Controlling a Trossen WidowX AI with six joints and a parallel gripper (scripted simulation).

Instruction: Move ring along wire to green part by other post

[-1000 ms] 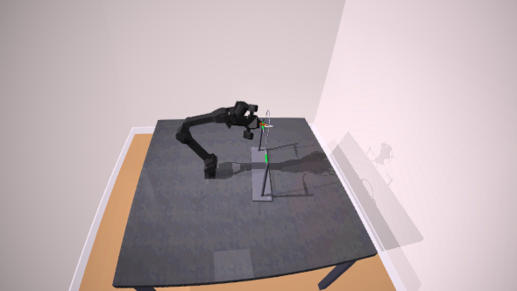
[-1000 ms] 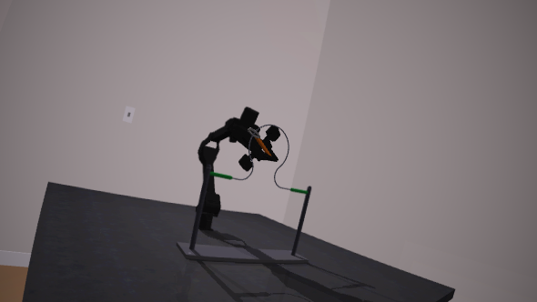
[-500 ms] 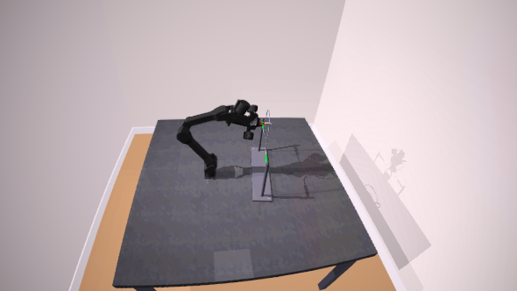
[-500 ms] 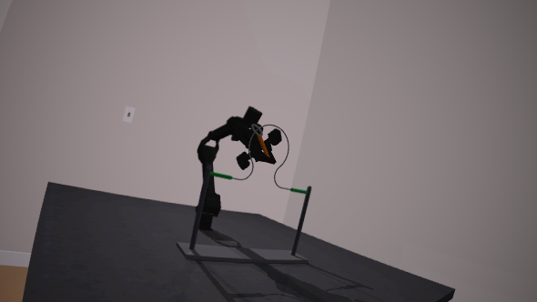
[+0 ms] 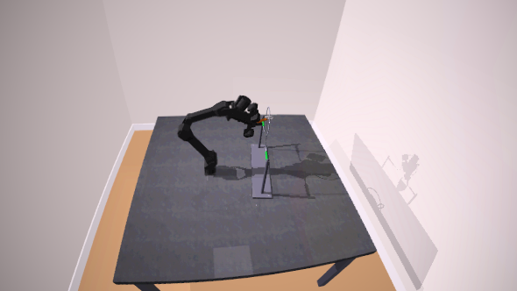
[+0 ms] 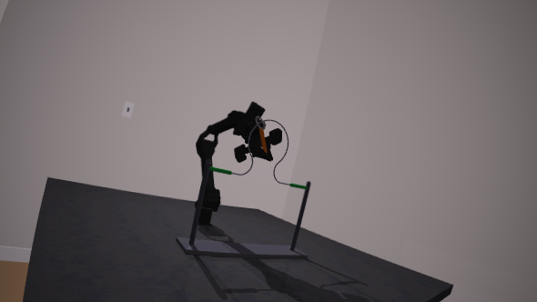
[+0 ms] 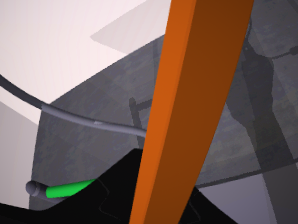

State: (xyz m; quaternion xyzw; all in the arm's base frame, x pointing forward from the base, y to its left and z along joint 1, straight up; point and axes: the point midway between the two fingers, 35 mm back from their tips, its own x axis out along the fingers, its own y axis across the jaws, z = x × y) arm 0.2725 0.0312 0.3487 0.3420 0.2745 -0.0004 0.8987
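Observation:
The ring (image 5: 269, 117) (image 6: 257, 121) is around the grey wire (image 6: 288, 141) (image 7: 95, 122), near the top of its high arch, on the left side in the exterior view. Whether they touch is too small to tell. My gripper (image 5: 258, 123) (image 6: 265, 151) (image 7: 145, 159) is shut on the orange handle (image 5: 262, 120) (image 6: 263, 140) (image 7: 185, 110), which slopes down from the ring in the exterior view. One green part (image 5: 266, 155) (image 6: 221, 171) is beside the near post; the other green part (image 5: 263, 124) (image 6: 298, 186) is beside the far post.
The near post (image 5: 265, 177) (image 6: 199, 205) and far post (image 5: 260, 136) (image 6: 300, 218) stand on a flat base (image 5: 258, 188) (image 6: 268, 249). In the exterior view, the wire's arch passes in front of my gripper parts and curves down on both sides.

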